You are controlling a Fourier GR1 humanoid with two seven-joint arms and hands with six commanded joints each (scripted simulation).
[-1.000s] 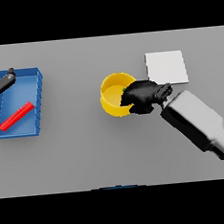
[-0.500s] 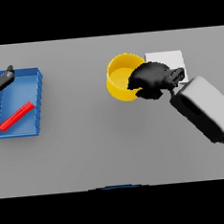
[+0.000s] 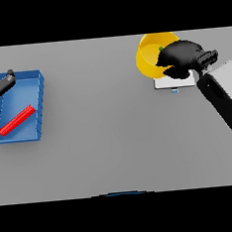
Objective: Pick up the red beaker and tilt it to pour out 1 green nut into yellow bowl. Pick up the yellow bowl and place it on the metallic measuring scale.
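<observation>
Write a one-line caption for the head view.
Right hand holds the yellow bowl over the scale; red beaker lies in the blue tray.

Beaker (image 3: 17, 120) in tray (image 3: 40, 112), left; bowl (image 3: 150, 60) far right.

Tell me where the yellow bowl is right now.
In the head view, upper right: the yellow bowl is held by the right hand, tilted over the scale.
</observation>
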